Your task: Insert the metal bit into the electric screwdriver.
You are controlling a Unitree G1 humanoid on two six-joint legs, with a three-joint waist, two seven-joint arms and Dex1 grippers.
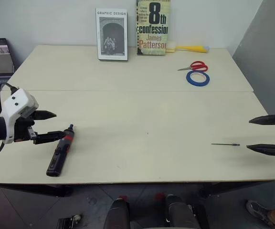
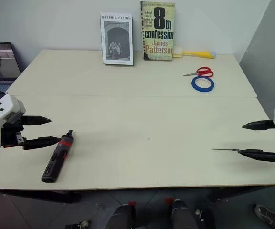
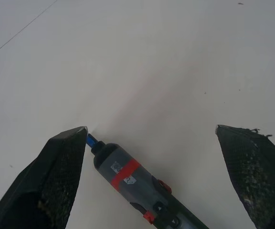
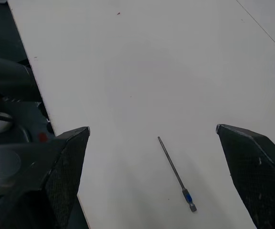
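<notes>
A pale table stands against a white wall, two books propped at its far edge. The left gripper hangs with jaws wide apart and empty over the near left part, its lower finger just beside the screwdriver's red-banded tip. The bit lies flat near the near right edge, just ahead of the right gripper, whose jaws also stand wide, holding nothing.
</notes>
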